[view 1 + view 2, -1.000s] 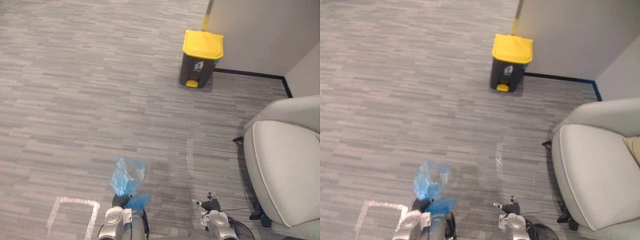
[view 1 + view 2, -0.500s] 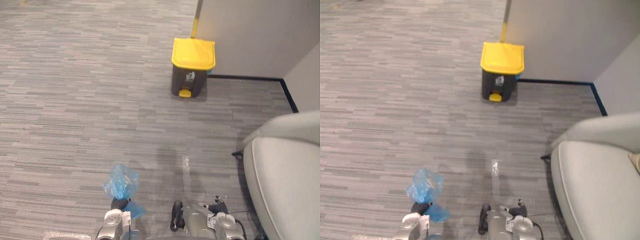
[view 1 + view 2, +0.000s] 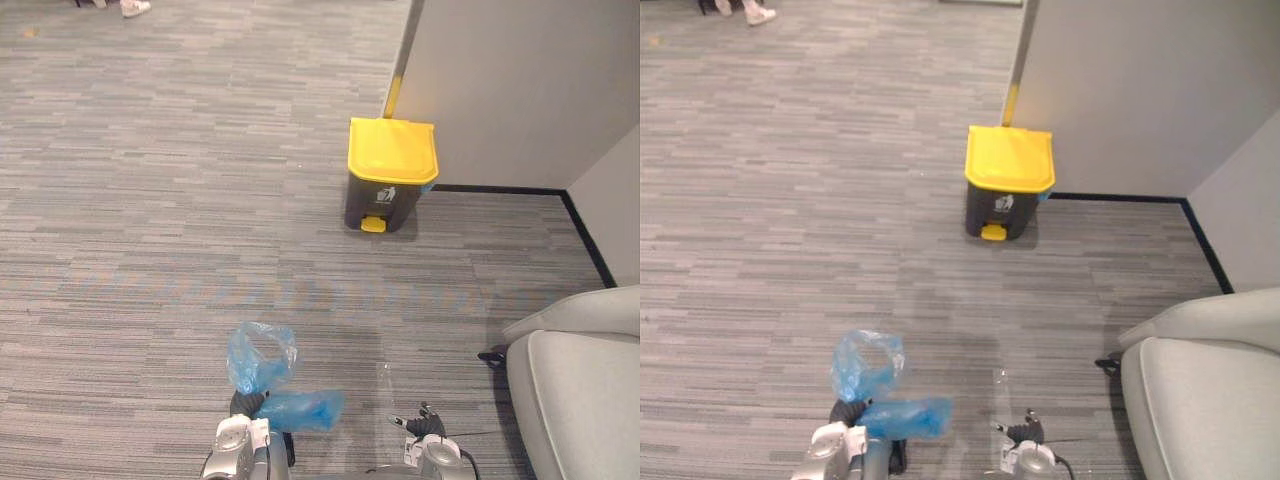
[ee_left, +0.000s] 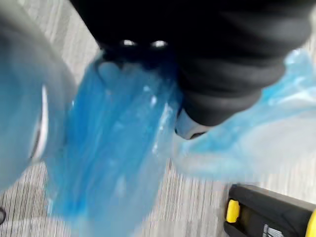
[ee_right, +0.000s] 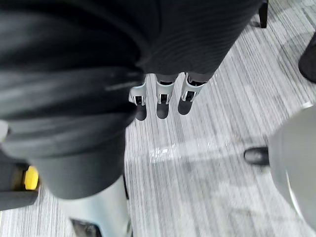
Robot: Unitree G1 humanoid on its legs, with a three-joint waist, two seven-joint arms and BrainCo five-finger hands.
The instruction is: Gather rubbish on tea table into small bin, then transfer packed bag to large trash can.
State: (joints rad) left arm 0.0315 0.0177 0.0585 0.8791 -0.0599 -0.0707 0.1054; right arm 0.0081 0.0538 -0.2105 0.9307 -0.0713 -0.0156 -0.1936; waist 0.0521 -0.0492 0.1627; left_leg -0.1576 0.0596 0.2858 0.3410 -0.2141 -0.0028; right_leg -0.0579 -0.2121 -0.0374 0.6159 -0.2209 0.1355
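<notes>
bag (image 3: 264, 372): one, blue see-through plastic, off the floor at 11 o'clock, close in; a second lobe of it sticks out toward 3 o'clock.
left hand (image 3: 243, 404): one, closed around the bag's gathered neck. In the left wrist view blue film covers most of the fingers.
right hand (image 3: 427, 424): one, low at 1 o'clock, holding nothing. Its fingers (image 5: 159, 97) hang loose and fairly straight over the carpet (image 3: 150, 220).
trash can (image 3: 389, 175): one, dark body, yellow lid shut, yellow pedal facing the robot. It stands at 12 o'clock, well apart from the bag, upright, close to the wall (image 3: 520, 90).
pole (image 3: 394, 96): one, yellow lower part, up against the wall corner just behind the can.
armchair (image 3: 578, 400): one, pale grey, at 3 o'clock, beside the right hand.
tape strip (image 3: 384, 374): one, clear, flat on the carpet near the right hand.
shoe (image 3: 135, 8): one pale shoe of a person, far off at 10 o'clock.
path: striped grey carpet lies between bag and can, with the tape strip off to one side.
</notes>
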